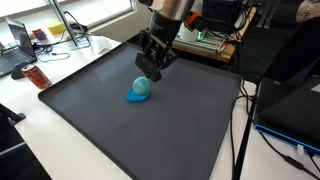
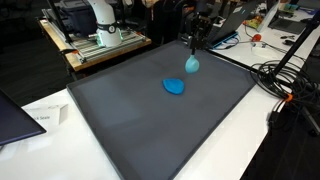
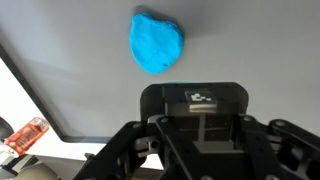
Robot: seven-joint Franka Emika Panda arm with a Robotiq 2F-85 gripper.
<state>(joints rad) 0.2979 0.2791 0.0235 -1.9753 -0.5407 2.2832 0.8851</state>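
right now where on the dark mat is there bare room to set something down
Bare: the dark mat from the blue lump out to its edges by the white table. Crowded: only beside the blue lump, where the pincer holds a pale blue piece.

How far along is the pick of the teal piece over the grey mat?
Done: the gripper looks shut on the teal piece, which hangs clear of the grey mat in an exterior view. In hand: it is held up, near the blue lump that lies on the mat. Left: the teal piece is not yet set down or released.
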